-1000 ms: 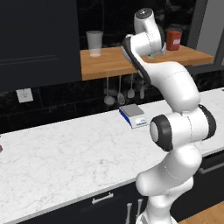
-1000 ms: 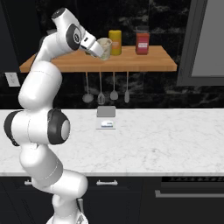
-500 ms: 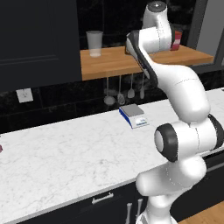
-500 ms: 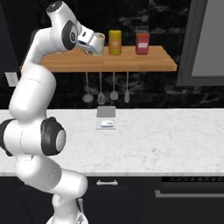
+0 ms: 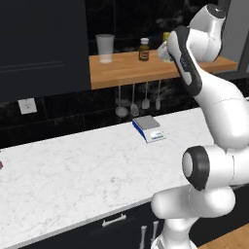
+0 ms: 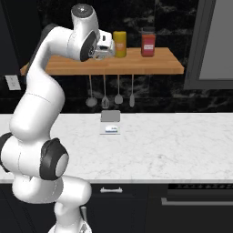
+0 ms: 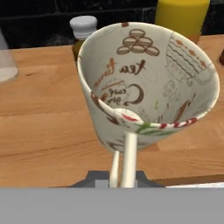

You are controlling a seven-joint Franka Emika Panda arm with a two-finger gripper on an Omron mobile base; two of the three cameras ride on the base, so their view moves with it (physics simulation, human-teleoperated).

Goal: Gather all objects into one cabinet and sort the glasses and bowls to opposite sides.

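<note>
- The gripper (image 6: 105,49) is up at the level of the wooden shelf (image 6: 154,66), its fingers pinched together on the rim of a cream mug (image 7: 146,83); in the hand view the near lip of the mug sits right at the bottom centre where the finger tips come up, with the wall of the mug clamped between them.
- The cream mug is held off the shelf, tilted only slightly, so that its open mouth faces mostly up and its base points down toward the shelf; its long axis runs across the line of the gripper, near upright.
- The inside of the mug carries printed drawings and lettering, and I can see down into it to the bottom; its handle is not something I can make out.
- From the left base view the mug (image 5: 165,51) shows as a pale shape just beside the arm's upper link, above the front part of the shelf.
- Behind the mug stand a yellow canister (image 6: 119,44) and a small brown bottle with a white cap (image 5: 143,49), both upright on the shelf.
- Farther along the shelf are a red jar (image 6: 148,43) at one end and a clear tumbler (image 5: 104,48) at the other.
- Under the shelf hang utensils (image 6: 111,98), and below them a small kitchen scale (image 6: 110,122) rests on the white marble counter (image 6: 173,141).
</note>
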